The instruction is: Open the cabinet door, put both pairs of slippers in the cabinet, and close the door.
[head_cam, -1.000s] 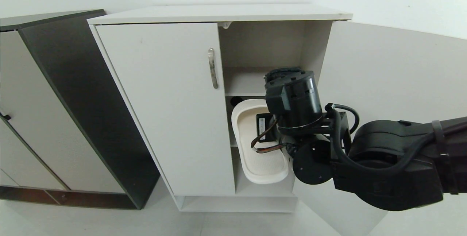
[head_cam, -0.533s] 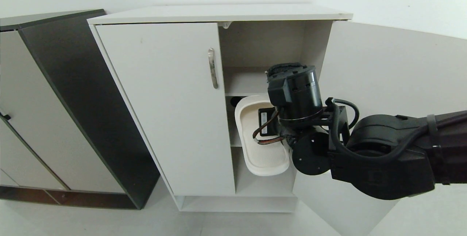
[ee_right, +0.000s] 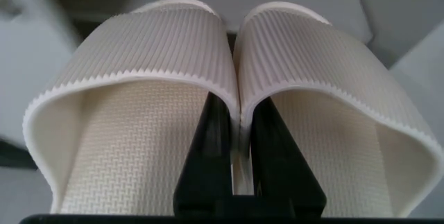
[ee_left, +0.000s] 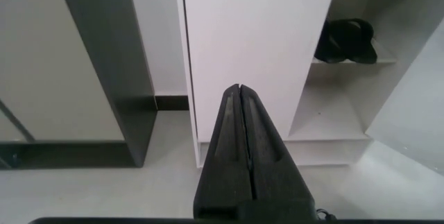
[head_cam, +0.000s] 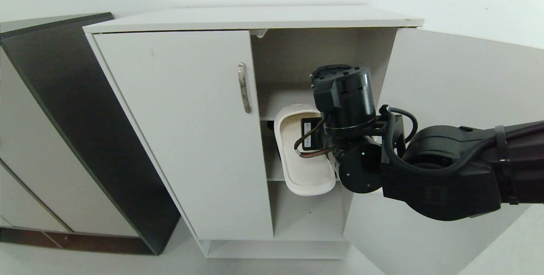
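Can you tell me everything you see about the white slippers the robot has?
The white slippers are a cream pair that looks soft and foamy, with wide ribbed straps and a fine zigzag pattern on the footbeds. They sit side by side, and the right claw pinches their inner edges together. They hang steeply tilted, toes towards the open side of the cabinet. I cannot tell whether they touch a shelf.

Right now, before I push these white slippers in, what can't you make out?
- Head view: the white slippers and the right arm cover most of the black slippers.
- Right wrist view: the slippers in the right gripper block much of the view ahead.
- Left wrist view: the upper shelf is cut off by the top edge.
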Tool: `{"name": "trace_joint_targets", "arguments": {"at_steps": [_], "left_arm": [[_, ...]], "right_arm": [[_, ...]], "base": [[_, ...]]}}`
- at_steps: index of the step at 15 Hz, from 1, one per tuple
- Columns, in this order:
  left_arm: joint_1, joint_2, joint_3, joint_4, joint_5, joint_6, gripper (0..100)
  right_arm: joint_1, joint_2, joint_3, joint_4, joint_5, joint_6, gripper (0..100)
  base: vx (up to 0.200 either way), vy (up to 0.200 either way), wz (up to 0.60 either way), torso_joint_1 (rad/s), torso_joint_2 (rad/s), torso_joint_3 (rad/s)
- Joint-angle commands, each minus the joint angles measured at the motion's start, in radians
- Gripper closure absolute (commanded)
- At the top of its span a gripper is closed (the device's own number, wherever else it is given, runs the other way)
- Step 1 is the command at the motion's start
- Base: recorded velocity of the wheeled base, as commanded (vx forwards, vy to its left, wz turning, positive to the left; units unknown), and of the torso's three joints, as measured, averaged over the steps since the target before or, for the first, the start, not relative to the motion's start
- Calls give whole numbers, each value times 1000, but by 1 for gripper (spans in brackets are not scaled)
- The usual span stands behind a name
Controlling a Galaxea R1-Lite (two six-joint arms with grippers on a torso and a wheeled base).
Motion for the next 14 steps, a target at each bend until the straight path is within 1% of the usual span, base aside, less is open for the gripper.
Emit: {"name": "trace_joint_targets", "arguments": {"at_steps": [1,5,9,12,14], "left_arm": [[0,0,0,0,0,0,100],[0,0,0,0,0,0,100],[0,0,0,0,0,0,100],[0,0,0,0,-2,-3,100],[0,0,0,0,-2,-2,100]], "right_arm": [[-2,3,-3,-1,1,0,100],[-23,21,-1,-2,1,2,100],[-31,43,2,-37,2,2,100],[-31,43,23,-39,2,11,100],[-31,44,74,-103,4,5,100]], "base": [[200,0,0,2,2,-2],[200,0,0,2,0,2],[200,0,0,4,2,2],[0,0,0,0,0,0],[0,0,0,0,0,0]]}}
